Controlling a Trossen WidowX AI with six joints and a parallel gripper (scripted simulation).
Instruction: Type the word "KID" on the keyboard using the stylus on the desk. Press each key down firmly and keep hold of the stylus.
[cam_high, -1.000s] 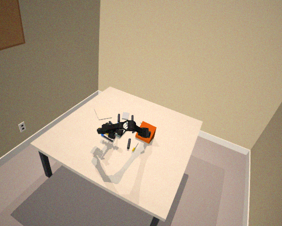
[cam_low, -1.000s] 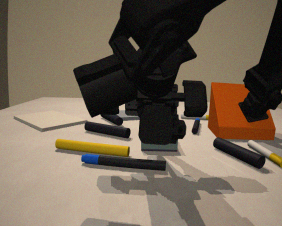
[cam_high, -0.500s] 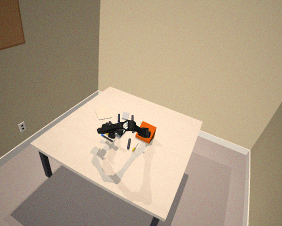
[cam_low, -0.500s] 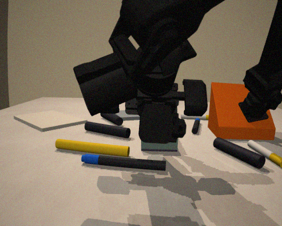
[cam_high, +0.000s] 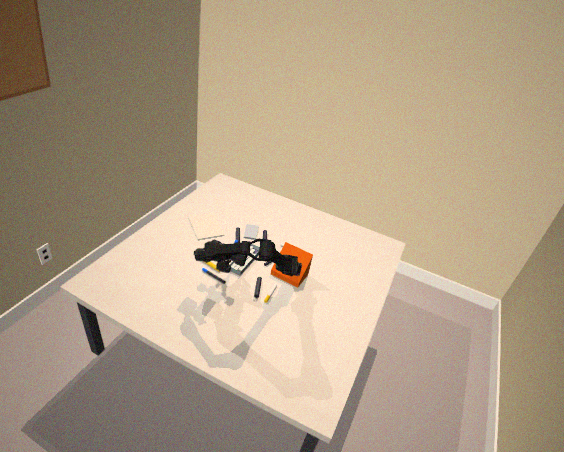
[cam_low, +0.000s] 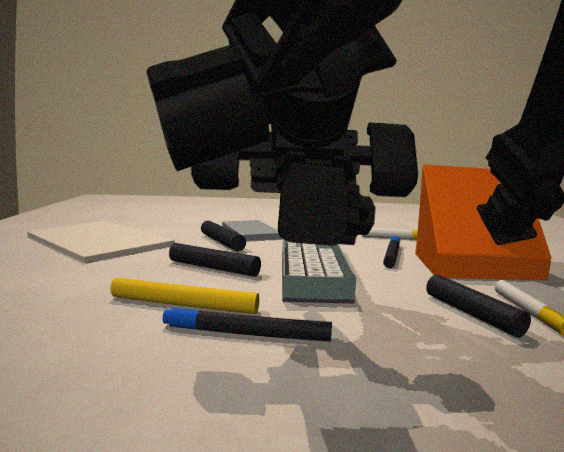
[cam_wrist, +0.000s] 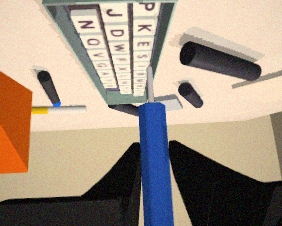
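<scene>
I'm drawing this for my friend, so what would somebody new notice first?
Probably the big orange block, standing under the arm's base. Next, the bright blue stylus between the gripper's fingers, near the keyboard. A yellow stick also stands out, lying beside the keyboard.

The arm (cam_high: 227, 250) (cam_low: 320, 65) is matte black all over, with chunky, angular links and rounded joint housings. A blocky cylinder (cam_low: 210, 107) juts toward ten o'clock in the exterior view; the black jaws have broad, tapering fingers.
</scene>
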